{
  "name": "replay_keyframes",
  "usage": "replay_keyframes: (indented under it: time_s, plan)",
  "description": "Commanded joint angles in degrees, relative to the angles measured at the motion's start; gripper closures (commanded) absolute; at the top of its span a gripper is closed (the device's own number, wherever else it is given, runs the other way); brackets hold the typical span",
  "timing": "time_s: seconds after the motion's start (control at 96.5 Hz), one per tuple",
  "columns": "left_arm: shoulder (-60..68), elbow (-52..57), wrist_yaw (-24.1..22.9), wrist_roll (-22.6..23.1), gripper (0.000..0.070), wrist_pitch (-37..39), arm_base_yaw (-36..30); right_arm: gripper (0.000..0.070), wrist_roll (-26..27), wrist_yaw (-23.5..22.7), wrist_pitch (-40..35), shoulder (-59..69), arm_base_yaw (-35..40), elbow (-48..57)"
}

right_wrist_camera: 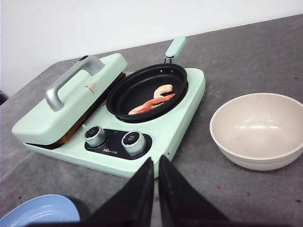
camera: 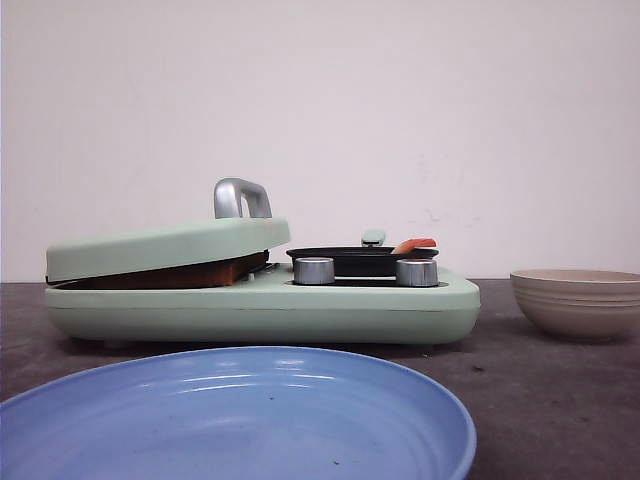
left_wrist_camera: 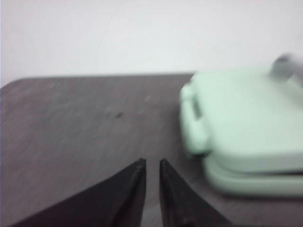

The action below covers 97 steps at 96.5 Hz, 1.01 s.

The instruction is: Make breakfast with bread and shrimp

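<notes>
Dark grey table (camera: 540,400), matte, faintly mottled. Directly on it: mint-green breakfast maker (camera: 262,308) at centre; beige ribbed bowl (camera: 577,301) to its right, apart from it; blue plate (camera: 235,418) nearest the front camera.

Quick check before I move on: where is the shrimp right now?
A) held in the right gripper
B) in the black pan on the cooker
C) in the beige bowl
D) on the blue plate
B: the right wrist view shows the shrimp lying in the black pan on the green cooker; the beige bowl holds nothing, and the right gripper holds nothing.
</notes>
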Motion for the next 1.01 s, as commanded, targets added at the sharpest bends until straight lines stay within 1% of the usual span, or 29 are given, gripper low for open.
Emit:
replay_keyframes:
  time_s: [0.0, 0.114, 0.145, 0.186, 0.28, 0.311, 0.404, 0.435, 0.477, 0.58, 0.632, 0.995]
  plan:
    - [0.0, -1.5, 4.9, 2.2, 0.0700, 0.8, 4.1, 0.0696, 0.6, -0.1, 0.6, 0.1, 0.0, 0.1]
    - [0.0, -4.9, 9.0, 2.2, 0.0700, 3.0, 6.6, 0.0696, 0.6, -0.1, 0.6, 0.1, 0.0, 0.1]
    - [0.0, -4.9, 9.7, 2.3, 0.0700, 2.2, 6.7, 0.0696, 0.5, -0.1, 0.6, 0.1, 0.0, 0.1]
    - [0.0, -4.9, 9.6, 4.4, 0.0700, 2.6, 6.6, 0.0696, 0.5, -0.1, 0.6, 0.1, 0.0, 0.1]
    - [0.0, -4.9, 8.2, 4.3, 0.0700, 2.5, 6.0, 0.0696, 0.5, -0.1, 0.7, 0.1, 0.0, 0.1]
    - [0.0, -4.9, 7.5, 3.5, 0.0700, 2.4, 5.5, 0.0696, 0.5, -0.1, 0.6, 0.1, 0.0, 0.1]
    - [0.0, -4.9, 4.5, -1.7, 0.0700, 2.1, 3.4, 0.0696, 0.5, -0.1, 0.7, 0.1, 0.0, 0.1]
    - [0.0, -4.9, 4.5, -2.6, 0.0700, 2.1, 2.7, 0.0696, 0.5, -0.1, 0.7, 0.1, 0.0, 0.1]
    - [0.0, -4.9, 4.9, -2.5, 0.0700, 2.1, 2.0, 0.0696, 0.5, -0.1, 0.7, 0.1, 0.0, 0.1]
    - [0.0, -4.9, 8.0, -2.4, 0.0700, 2.5, 1.0, 0.0696, 0.5, -0.1, 0.7, 0.1, 0.0, 0.1]
    - [0.0, -4.9, 8.7, -2.4, 0.0700, 2.5, 0.9, 0.0696, 0.5, -0.1, 0.7, 0.1, 0.0, 0.1]
    - [0.0, -4.9, 8.6, -2.4, 0.0700, 2.5, 1.0, 0.0696, 0.5, -0.1, 0.7, 0.1, 0.0, 0.1]
